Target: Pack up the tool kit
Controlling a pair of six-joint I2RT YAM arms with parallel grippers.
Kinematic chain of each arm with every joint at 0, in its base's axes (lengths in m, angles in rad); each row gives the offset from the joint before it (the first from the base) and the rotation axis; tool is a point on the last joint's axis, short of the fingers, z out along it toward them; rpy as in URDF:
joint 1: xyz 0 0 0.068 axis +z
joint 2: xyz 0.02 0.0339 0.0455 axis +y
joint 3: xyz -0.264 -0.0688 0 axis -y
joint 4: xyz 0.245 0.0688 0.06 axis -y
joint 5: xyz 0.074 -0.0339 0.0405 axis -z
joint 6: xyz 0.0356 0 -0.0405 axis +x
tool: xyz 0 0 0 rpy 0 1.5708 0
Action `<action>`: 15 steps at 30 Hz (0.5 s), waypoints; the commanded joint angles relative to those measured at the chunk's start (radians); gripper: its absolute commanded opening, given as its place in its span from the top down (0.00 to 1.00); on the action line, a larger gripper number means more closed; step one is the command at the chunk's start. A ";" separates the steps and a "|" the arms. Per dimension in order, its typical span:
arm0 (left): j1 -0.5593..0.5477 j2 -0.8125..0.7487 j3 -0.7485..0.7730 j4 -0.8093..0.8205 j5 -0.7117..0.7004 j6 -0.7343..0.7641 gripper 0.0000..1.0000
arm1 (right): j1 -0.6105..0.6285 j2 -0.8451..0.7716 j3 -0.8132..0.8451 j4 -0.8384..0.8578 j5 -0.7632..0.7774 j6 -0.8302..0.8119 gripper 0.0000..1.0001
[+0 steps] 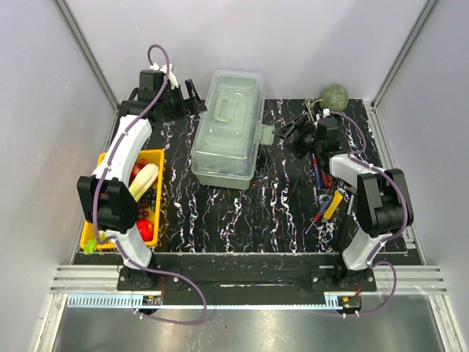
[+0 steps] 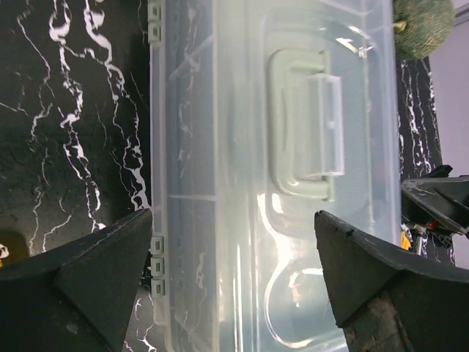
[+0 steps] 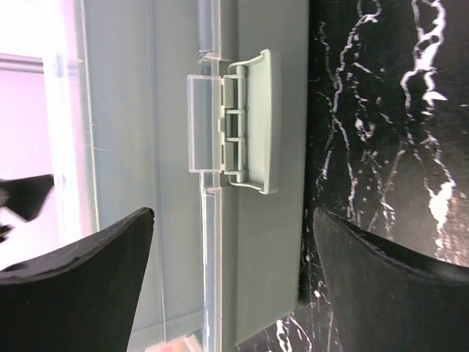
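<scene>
The tool kit's pale grey-green toolbox (image 1: 227,128) stands at the back middle of the table with its translucent lid shut and the handle (image 2: 304,125) lying flat. My left gripper (image 1: 196,97) is open and empty at the box's back left corner, and its wrist view looks along the lid (image 2: 234,279). My right gripper (image 1: 281,136) is open and empty beside the box's right wall, facing the side latch (image 3: 245,121). Small blue-and-red handled tools (image 1: 316,172) and a yellow-and-red tool (image 1: 328,207) lie loose on the mat at the right.
A yellow tray (image 1: 160,198) of produce stands at the left under the left arm. A green round melon (image 1: 336,95) sits at the back right corner. The black marbled mat (image 1: 256,213) covers the table. White walls close in on three sides.
</scene>
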 commanded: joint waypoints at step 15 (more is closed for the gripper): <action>-0.004 -0.128 -0.273 0.186 0.147 0.028 0.03 | 0.287 -0.087 0.496 -0.650 0.296 -0.550 0.14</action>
